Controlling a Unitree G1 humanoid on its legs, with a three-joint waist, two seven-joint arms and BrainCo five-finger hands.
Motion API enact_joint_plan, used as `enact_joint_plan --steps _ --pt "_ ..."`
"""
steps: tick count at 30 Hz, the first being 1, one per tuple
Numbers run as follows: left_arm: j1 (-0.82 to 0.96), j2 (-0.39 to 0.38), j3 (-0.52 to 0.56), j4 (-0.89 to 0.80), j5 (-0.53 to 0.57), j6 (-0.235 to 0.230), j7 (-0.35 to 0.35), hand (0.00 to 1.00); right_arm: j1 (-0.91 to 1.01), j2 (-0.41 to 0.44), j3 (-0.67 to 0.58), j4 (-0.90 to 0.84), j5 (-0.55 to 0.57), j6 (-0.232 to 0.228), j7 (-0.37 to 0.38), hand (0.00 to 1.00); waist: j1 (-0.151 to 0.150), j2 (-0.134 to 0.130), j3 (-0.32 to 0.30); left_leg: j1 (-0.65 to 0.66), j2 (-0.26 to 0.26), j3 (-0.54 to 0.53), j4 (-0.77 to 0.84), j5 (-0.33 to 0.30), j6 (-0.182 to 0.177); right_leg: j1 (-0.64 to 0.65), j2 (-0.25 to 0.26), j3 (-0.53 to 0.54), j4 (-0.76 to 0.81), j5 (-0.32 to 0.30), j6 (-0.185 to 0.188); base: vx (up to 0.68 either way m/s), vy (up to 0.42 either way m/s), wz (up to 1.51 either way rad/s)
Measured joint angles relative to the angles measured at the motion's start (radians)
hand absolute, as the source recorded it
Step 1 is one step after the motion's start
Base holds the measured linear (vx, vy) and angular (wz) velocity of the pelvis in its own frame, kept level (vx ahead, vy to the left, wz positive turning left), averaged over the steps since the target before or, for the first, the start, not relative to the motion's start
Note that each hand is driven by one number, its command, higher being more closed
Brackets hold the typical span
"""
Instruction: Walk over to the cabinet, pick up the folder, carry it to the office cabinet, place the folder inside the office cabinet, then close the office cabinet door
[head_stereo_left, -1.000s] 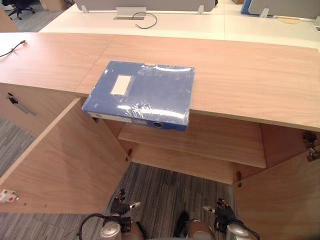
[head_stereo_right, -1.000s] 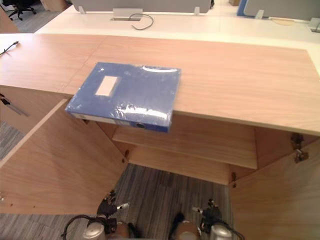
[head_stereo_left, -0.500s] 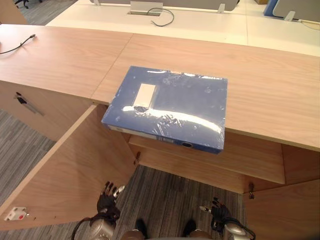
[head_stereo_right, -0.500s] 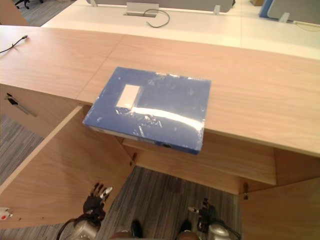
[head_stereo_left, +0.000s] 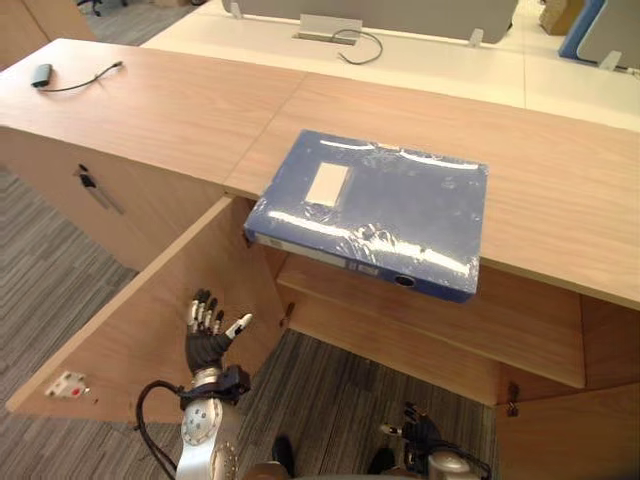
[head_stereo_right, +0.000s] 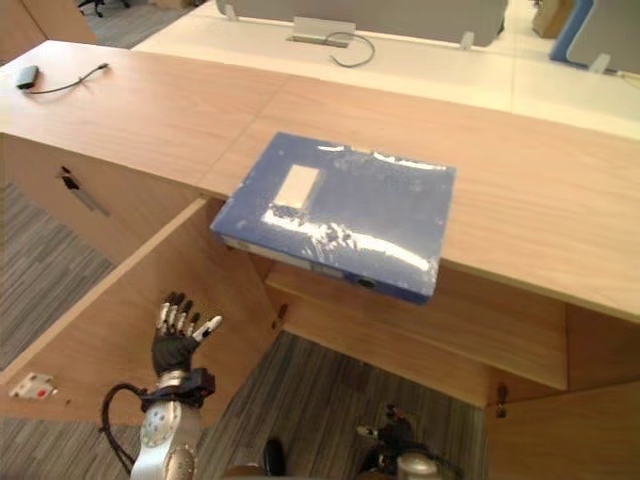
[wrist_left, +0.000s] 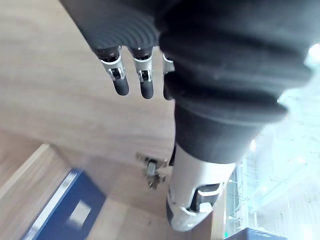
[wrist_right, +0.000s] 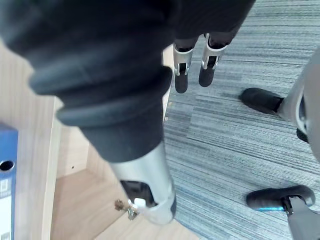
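Note:
The blue folder (head_stereo_left: 372, 208), a flat box file in clear wrap with a white label, lies on the wooden cabinet top (head_stereo_left: 180, 110), its spine overhanging the front edge. It also shows as a blue slab (wrist_left: 64, 215) in the left wrist view. Below it the cabinet stands open, with a shelf (head_stereo_left: 440, 325) inside. My left hand (head_stereo_left: 207, 337) is raised in front of the open left door (head_stereo_left: 130, 320), fingers (wrist_left: 131, 80) straight and spread, holding nothing. My right hand (head_stereo_left: 420, 440) hangs low over the carpet, its fingers (wrist_right: 191, 67) straight and empty. Both hands are well below the folder.
The right door (head_stereo_left: 575, 440) also stands open at the lower right. A small grey device with a cable (head_stereo_left: 45, 75) lies on the top's far left. A metal handle (head_stereo_left: 95, 187) sticks out of the neighbouring cabinet front. White desks (head_stereo_left: 420, 60) stand behind.
The camera has shifted, so the folder sits further right in view. My left hand has risen from low by the floor to in front of the left door. The folder has not moved.

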Motion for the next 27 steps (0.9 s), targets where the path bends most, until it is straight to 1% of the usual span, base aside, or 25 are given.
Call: enact_joint_plan --steps 2,3,4,5,6,7,8,12,13,14,15,16,17,18,20,21,22,27 --pt "0.011 -0.007 -0.008 -0.060 0.194 0.000 0.096 0.00 0.004 0.002 0.026 -0.001 0.000 -0.014 -0.021 0.00 0.009 -0.001 -0.001 -0.002 0.003 -0.004 -0.001 0.001 0.003 -0.005 0.000 0.001 0.009 -0.003 0.001 -0.09 0.006 0.00" --pt "0.011 -0.007 -0.009 -0.070 0.238 0.000 0.119 0.00 0.005 0.002 0.029 -0.001 0.000 -0.015 -0.029 0.00 0.010 -0.001 -0.001 -0.003 0.003 -0.004 -0.001 0.001 0.003 -0.006 0.000 0.002 0.011 -0.004 0.001 -0.06 -0.001 -0.01" --pt "0.010 -0.007 -0.012 -0.087 0.305 0.002 0.164 0.00 0.006 0.002 0.033 -0.001 0.000 -0.016 -0.041 0.00 0.010 -0.001 -0.002 -0.003 0.005 -0.004 -0.001 0.002 0.002 -0.009 0.000 0.003 0.016 -0.006 0.004 -0.04 -0.002 -0.02" --pt "0.010 -0.007 -0.015 -0.094 0.331 0.005 0.184 0.00 0.007 0.001 0.033 -0.001 0.000 -0.016 -0.046 0.00 0.010 -0.002 -0.005 -0.005 0.006 -0.004 -0.001 0.002 0.002 -0.012 0.001 0.004 0.019 -0.006 0.004 -0.03 -0.003 -0.03" --pt "0.010 -0.006 -0.022 -0.110 0.385 0.018 0.223 0.00 0.012 0.001 0.034 0.000 -0.001 -0.017 -0.056 0.00 0.010 -0.005 -0.016 -0.015 0.008 -0.004 -0.001 0.004 0.000 -0.022 0.002 0.005 0.020 -0.005 0.003 0.00 0.000 0.00" --pt "0.008 -0.006 -0.025 -0.119 0.422 0.027 0.245 0.00 0.015 0.001 0.037 0.000 -0.004 -0.017 -0.062 0.00 0.009 -0.007 -0.022 -0.018 0.009 -0.004 -0.001 0.005 0.000 -0.026 0.004 0.006 0.020 -0.005 0.002 0.00 -0.008 -0.03" --pt "0.004 -0.005 -0.034 -0.130 0.486 0.043 0.280 0.00 0.017 -0.004 0.057 0.001 -0.020 -0.017 -0.069 0.00 0.009 -0.013 -0.026 -0.017 0.010 -0.003 -0.001 0.006 -0.001 -0.027 0.006 0.007 0.020 -0.005 0.002 0.00 0.000 0.00" --pt "-0.040 -0.005 -0.058 -0.157 0.602 0.081 0.337 0.00 0.021 -0.009 0.079 0.004 -0.038 -0.017 -0.070 0.00 0.007 -0.023 -0.036 -0.019 0.010 0.003 -0.002 0.006 -0.002 -0.035 0.009 0.019 0.019 -0.006 0.001 0.01 0.005 -0.07" --pt "-0.067 -0.003 -0.064 -0.169 0.664 0.092 0.353 0.00 0.021 -0.015 0.095 0.005 -0.040 -0.017 -0.069 0.00 0.005 -0.025 -0.040 -0.020 0.010 0.006 -0.002 0.006 -0.003 -0.040 0.009 0.026 0.020 -0.006 0.001 0.00 0.014 -0.13" --pt "-0.080 -0.002 -0.068 -0.174 0.702 0.098 0.361 0.00 0.021 -0.017 0.101 0.005 -0.041 -0.018 -0.068 0.00 0.002 -0.026 -0.041 -0.020 0.009 0.007 -0.003 0.006 -0.003 -0.041 0.009 0.028 0.020 -0.006 0.001 -0.01 0.015 -0.11" --pt "-0.107 0.011 -0.086 -0.182 0.750 0.106 0.374 0.00 0.021 -0.021 0.112 0.005 -0.043 -0.019 -0.068 0.00 -0.004 -0.027 -0.044 -0.019 0.009 0.009 -0.002 0.006 -0.003 -0.043 0.009 0.031 0.020 -0.006 0.001 -0.01 0.015 -0.06" --pt "-0.133 0.027 -0.103 -0.186 0.769 0.109 0.380 0.00 0.021 -0.025 0.119 0.006 -0.047 -0.022 -0.068 0.00 -0.008 -0.026 -0.047 -0.020 0.009 0.011 -0.003 0.005 -0.003 -0.046 0.009 0.034 0.021 -0.006 0.001 -0.02 0.018 -0.13" --pt "-0.169 0.053 -0.126 -0.186 0.834 0.121 0.390 0.00 0.018 -0.035 0.136 0.014 -0.055 -0.028 -0.062 0.00 -0.009 -0.026 -0.049 -0.020 0.010 0.017 -0.003 0.005 -0.003 -0.053 0.008 0.045 0.025 -0.006 0.001 -0.02 0.016 -0.18" --pt "-0.187 0.068 -0.138 -0.186 0.870 0.124 0.395 0.00 0.018 -0.040 0.142 0.016 -0.057 -0.029 -0.059 0.00 -0.010 -0.026 -0.049 -0.019 0.010 0.018 -0.003 0.005 -0.003 -0.057 0.008 0.053 0.026 -0.006 0.000 -0.03 0.011 -0.24" --pt "-0.245 0.116 -0.177 -0.186 0.980 0.135 0.399 0.00 0.016 -0.053 0.142 0.030 -0.069 -0.035 -0.050 0.00 -0.026 -0.025 -0.052 -0.018 0.010 0.019 -0.003 0.005 -0.003 -0.062 0.008 0.062 0.029 -0.006 0.000 -0.03 0.004 -0.14" --pt "-0.255 0.126 -0.181 -0.185 1.003 0.136 0.400 0.00 0.014 -0.056 0.142 0.034 -0.075 -0.036 -0.049 0.00 -0.032 -0.025 -0.056 -0.018 0.010 0.019 -0.003 0.005 -0.003 -0.063 0.010 0.063 0.029 -0.005 -0.002 -0.03 0.004 -0.07" --pt "-0.277 0.148 -0.192 -0.184 1.050 0.143 0.400 0.00 0.016 -0.061 0.144 0.034 -0.075 -0.037 -0.043 0.00 -0.042 -0.026 -0.059 -0.016 0.011 0.021 -0.003 0.005 -0.003 -0.062 0.012 0.067 0.025 -0.002 -0.005 -0.02 0.004 -0.09" --pt "-0.290 0.203 -0.194 -0.184 1.106 0.150 0.394 0.00 0.014 -0.083 0.167 0.034 -0.075 -0.043 -0.032 0.00 -0.045 -0.024 -0.071 -0.016 0.014 0.023 -0.006 0.005 -0.003 -0.064 0.022 0.081 0.000 0.016 -0.016 -0.05 -0.003 -0.11"
